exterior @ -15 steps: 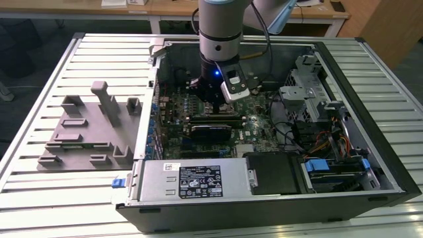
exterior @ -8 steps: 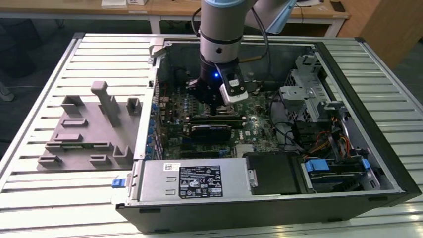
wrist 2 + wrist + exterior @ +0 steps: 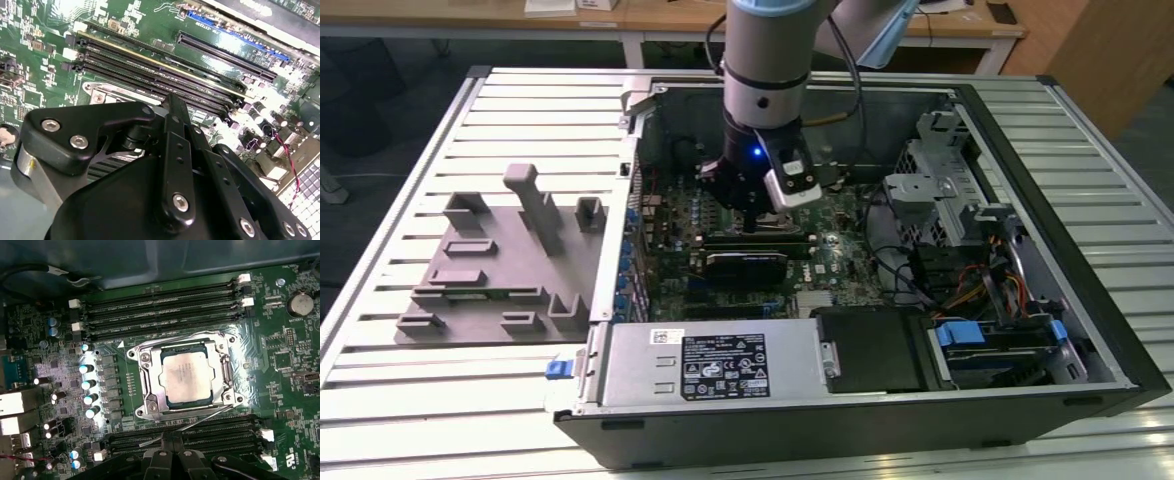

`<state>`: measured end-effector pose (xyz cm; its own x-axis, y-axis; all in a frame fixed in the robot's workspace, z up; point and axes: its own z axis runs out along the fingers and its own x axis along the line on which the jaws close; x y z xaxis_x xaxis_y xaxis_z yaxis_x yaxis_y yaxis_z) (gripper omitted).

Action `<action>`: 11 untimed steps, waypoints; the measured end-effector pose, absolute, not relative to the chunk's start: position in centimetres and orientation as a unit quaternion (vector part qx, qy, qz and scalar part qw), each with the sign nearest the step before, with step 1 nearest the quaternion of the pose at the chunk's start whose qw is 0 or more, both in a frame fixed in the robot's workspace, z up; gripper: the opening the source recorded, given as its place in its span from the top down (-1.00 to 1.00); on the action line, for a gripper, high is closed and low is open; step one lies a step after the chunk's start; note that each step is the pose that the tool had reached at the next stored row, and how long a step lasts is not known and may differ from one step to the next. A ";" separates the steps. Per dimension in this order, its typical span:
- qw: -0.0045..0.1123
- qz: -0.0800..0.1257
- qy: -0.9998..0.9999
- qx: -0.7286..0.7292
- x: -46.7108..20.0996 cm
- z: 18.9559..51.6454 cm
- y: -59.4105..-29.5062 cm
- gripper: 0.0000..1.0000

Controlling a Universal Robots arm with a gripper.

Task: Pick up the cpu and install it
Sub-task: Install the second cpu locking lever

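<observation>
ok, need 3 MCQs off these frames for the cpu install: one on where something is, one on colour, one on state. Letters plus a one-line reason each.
1. Where is the cpu?
A. On the grey fixture tray
B. In the motherboard socket
C. On top of the power supply

2. What colour is the fixture tray?
A. Grey
B. Red
C. Yellow

3. How does the computer case stand?
A. Closed, side panel on
C. Upright on its feet
B. Lying on its side, open, board exposed

Answers
1. B: in the first wrist view the silvery chip sits inside the metal socket frame, between the memory slots.
2. A: in the exterior view the tray is plain grey, at that view's left of the case.
3. B: the exterior view looks straight down onto the motherboard, with the arm reaching into the case and the hand over the board.
</observation>
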<state>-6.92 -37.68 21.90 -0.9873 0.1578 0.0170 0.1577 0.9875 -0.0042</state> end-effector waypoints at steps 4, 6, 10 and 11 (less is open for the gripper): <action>0.009 -0.008 -0.998 -0.061 -7.1 21.6 -37.7 0.79; 0.010 -0.015 -0.998 -0.053 -7.2 21.4 -37.7 0.79; 0.011 -0.028 -0.999 -0.044 -7.4 21.2 -37.8 0.79; 0.011 -0.029 -0.999 -0.044 -7.4 21.2 -38.0 0.79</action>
<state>-7.37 -37.98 21.15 -0.9960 0.0866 0.0239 0.0878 0.9945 0.0568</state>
